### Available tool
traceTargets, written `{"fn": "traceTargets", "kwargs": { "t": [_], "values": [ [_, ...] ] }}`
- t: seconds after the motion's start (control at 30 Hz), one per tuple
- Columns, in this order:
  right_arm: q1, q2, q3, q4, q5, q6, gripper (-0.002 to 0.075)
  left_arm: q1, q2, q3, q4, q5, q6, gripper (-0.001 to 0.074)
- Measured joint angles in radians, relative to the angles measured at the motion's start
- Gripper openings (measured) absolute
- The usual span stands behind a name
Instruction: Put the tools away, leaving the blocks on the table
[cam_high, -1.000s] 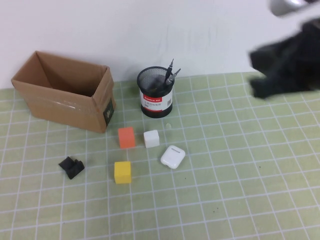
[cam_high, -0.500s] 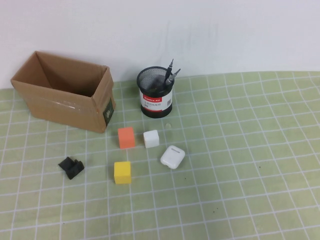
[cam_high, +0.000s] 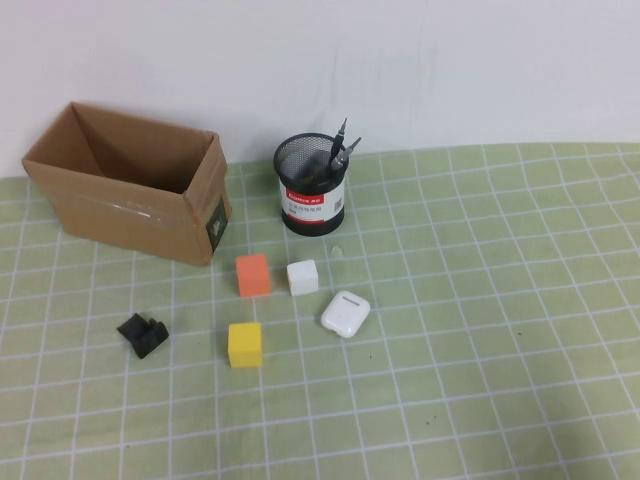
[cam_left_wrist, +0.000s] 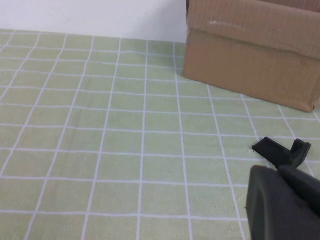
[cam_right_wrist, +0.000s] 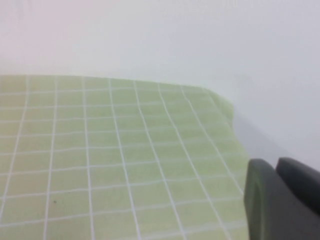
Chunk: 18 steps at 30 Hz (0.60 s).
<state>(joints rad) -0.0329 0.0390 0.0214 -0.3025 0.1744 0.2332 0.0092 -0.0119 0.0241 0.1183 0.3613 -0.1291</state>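
Tools come first, yet we begin at the arms: the left pincer (cam_left_wrist: 282, 205) shows only as a dark bulk low over the surface (cam_left_wrist: 100, 165), just beside the small black bracket (cam_left_wrist: 281, 151), with the cardboard box (cam_left_wrist: 252, 50) beyond it, and it is closed on nothing. The right pincer (cam_right_wrist: 282, 200) hangs over bare cloth near the far right corner, holding nothing we can see, and it too is closed. Neither arm appears in the high view. Further out, no tool lies loose on the cloth: two thin drivers (cam_high: 343, 145) stand leaning in the black mesh cup (cam_high: 313, 185), their steel tips above the rim, and something dark sits lower inside that we cannot identify, so we cannot confirm the scissors. The orange block (cam_high: 252, 274), white block (cam_high: 303, 277) and yellow block (cam_high: 245, 344) sit in front of the cup, with the earbud case (cam_high: 346, 313) near the white one. We judge the tidying close to done, if not done. Should a driver need moving, we expect it to be light, stiff and slippery along its thin shaft, so we would grip the thicker handle just below the tip and lift straight up, lest the light cup tip over.
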Motion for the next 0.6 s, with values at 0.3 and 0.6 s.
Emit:
{"fn": "traceTargets", "kwargs": {
  "t": [0.3,0.6],
  "values": [
    [-0.024,-0.048,0.006,0.07,0.203,0.034,-0.0007,0.0,0.0,0.0,0.0,0.0,0.0,-0.0004],
    [-0.024,-0.051,0.006,0.07,0.203,0.036,-0.0007,0.0,0.0,0.0,0.0,0.002,0.0,-0.0003]
  ]
}}
